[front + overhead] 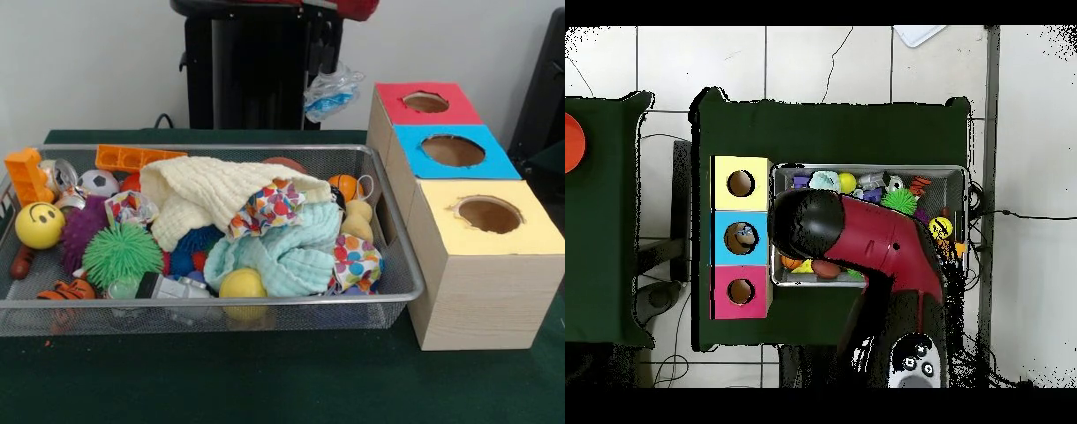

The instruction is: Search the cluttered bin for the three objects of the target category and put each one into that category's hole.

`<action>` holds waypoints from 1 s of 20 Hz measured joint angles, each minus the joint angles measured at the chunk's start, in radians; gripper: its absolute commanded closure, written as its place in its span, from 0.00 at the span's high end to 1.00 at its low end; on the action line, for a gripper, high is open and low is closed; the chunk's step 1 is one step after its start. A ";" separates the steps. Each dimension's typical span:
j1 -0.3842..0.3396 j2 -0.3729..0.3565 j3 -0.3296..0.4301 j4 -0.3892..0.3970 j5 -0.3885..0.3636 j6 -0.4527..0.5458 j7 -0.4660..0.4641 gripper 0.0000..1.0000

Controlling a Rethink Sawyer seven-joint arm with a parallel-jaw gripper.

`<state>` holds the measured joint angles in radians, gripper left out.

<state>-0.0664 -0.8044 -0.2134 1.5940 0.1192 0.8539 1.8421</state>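
Gripper is closed: it holds something of clear plastic; just what cannot be told. Risk: cloths (265, 221) at basket (402, 256) centre snag, dragging toys out.

We see a shiny silver wire basket (402, 265) with a smooth metal rim. Inside it, a soft cream cloth (212, 199) looks bumpy like a waffle, and a pale green cloth (291, 256) looks soft and crinkled. A green ball (122, 253) is covered in rubbery spikes. A yellow smiley ball (39, 224) looks smooth and a bit dull. The orange blocks (132, 158) look like hard plastic. The table (265, 380) has a dark green matt cloth top. The boxes (481, 300) look like cardboard with flat paper tops. The robot arm (885, 245) has a glossy red and black shell.
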 measured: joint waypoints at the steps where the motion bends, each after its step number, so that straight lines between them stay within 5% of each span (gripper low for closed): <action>1: 0.004 0.003 0.000 0.000 0.003 -0.001 0.005 0.00; 20: 0.174 0.187 -0.046 -0.096 0.083 -0.003 0.240 0.00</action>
<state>0.1078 -0.6170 -0.2596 1.4981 0.2027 0.8510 2.0823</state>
